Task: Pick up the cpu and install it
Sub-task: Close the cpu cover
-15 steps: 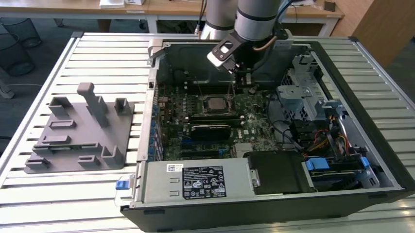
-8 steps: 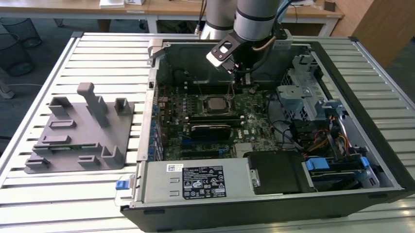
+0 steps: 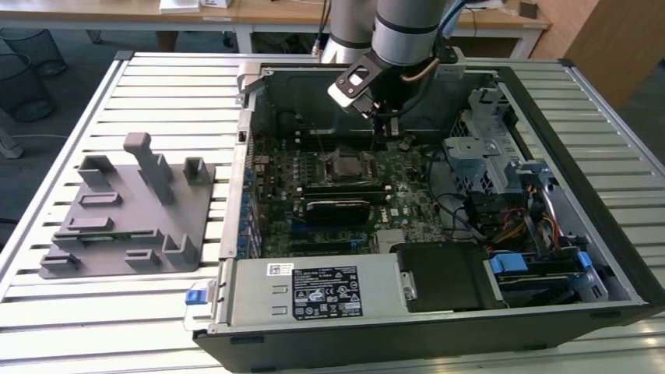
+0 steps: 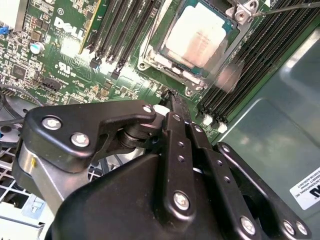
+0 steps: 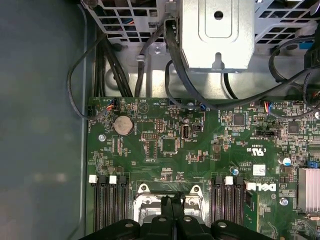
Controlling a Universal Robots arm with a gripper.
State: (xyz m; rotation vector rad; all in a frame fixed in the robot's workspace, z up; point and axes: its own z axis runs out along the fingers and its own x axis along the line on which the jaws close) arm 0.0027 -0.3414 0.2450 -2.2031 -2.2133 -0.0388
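The cpu (image 4: 200,36), a pale silvery square chip, lies flat in the socket frame on the green motherboard (image 4: 75,45) inside the open computer case (image 3: 613,234). In the exterior view the socket (image 3: 343,164) is in the middle of the board. My gripper (image 4: 173,96) hangs a little above the board beside the socket, its black fingers pressed together with nothing between them. In the first wrist view the shut gripper (image 5: 173,200) points at the socket's edge. In the exterior view the gripper (image 3: 388,128) is just to the right of the socket, apart from the chip.
A grey plastic tray with upright posts (image 3: 130,210) stands on the slatted table (image 3: 156,86) at the exterior view's left. Inside the case are memory slots (image 4: 122,30), a black ribbed block (image 3: 338,209), a drive cage (image 3: 483,148), cables (image 3: 499,218) and the power supply (image 3: 311,292).
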